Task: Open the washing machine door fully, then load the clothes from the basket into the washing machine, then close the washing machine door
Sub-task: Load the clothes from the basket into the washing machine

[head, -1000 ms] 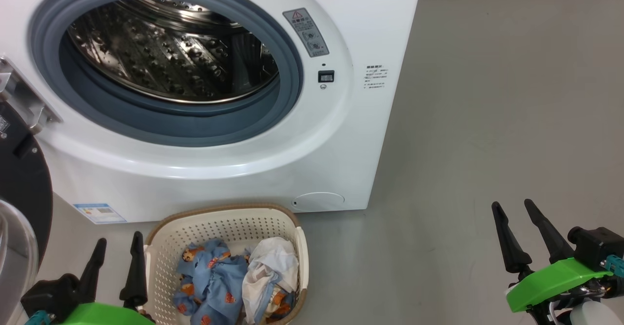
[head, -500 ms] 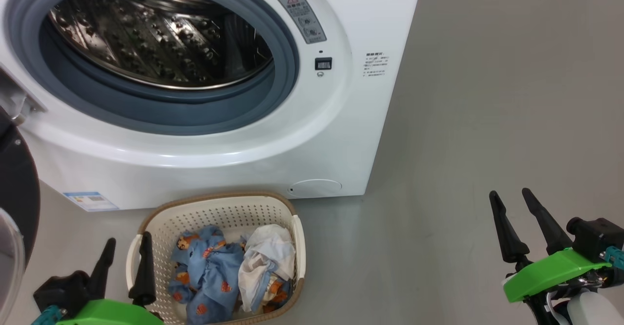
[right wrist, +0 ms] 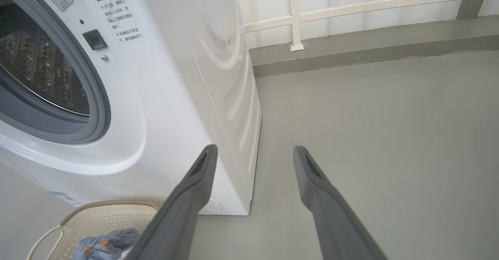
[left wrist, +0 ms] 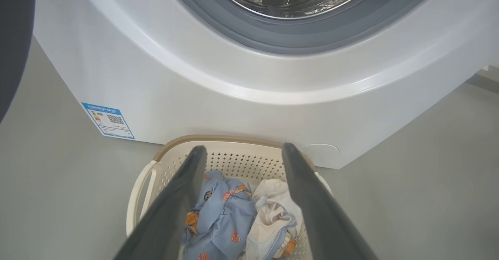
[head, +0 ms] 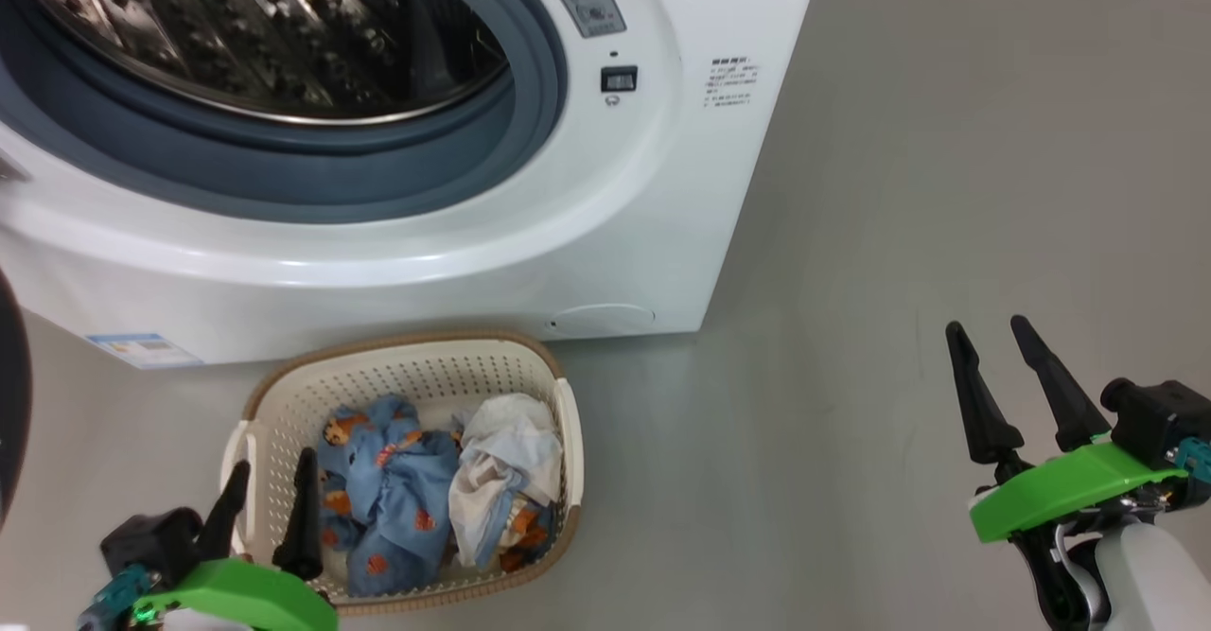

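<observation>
The right gripper (head: 987, 324) has two long matt-black fingers (head: 981, 404), broad at the root and tapering to blunt points; from the right wrist view each finger (right wrist: 331, 213) reads dark grey, with a shallow slot near its tip; they rise from a bright green plate (head: 1069, 494) with rounded edges; a chunky black block (head: 1149, 418) sits on that plate, a teal connector (head: 1194, 456) at its side; dark cabling (head: 1041, 560) runs beneath, beside a pale rounded forearm (head: 1145, 574); the left gripper (head: 273, 459) looks alike, with the same black fingers, a left green plate (head: 236, 598), a left black block (head: 151, 541) and a left teal connector (head: 118, 598).
</observation>
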Robot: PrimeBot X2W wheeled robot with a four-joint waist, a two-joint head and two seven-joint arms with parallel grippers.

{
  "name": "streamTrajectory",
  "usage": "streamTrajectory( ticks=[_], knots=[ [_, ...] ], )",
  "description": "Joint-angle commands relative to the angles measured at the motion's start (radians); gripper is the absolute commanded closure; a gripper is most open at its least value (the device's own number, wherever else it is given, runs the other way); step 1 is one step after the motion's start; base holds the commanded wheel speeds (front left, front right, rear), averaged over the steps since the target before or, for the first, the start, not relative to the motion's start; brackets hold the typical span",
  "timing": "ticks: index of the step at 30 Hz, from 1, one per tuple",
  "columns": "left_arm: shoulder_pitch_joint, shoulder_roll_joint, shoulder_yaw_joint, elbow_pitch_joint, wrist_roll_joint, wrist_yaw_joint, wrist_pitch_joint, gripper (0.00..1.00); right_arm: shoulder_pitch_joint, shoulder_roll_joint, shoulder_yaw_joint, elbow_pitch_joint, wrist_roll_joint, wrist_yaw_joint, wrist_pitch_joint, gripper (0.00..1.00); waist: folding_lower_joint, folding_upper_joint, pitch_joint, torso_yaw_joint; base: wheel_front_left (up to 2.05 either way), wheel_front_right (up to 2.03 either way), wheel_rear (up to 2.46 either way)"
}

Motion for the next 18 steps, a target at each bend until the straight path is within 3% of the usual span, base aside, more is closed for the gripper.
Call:
streamTrajectory(
  ticks=[1,18],
  knots=[
    [-0.032,0.021,0.025,-0.007,-0.011,-0.002,-0.006,0.00,-0.016,-0.004,0.018,-0.025,-0.009,0.003,-0.012,0.00,0.0000,0.0000,0.018,-0.004,0.00,0.00,0.00],
    [-0.249,0.066,-0.148,0.313,-0.135,-0.002,-0.006,0.00,-0.084,0.014,0.039,-0.038,-0.013,0.003,-0.012,0.00,0.0000,0.0000,0.172,-0.028,0.00,0.00,0.00]
  ],
)
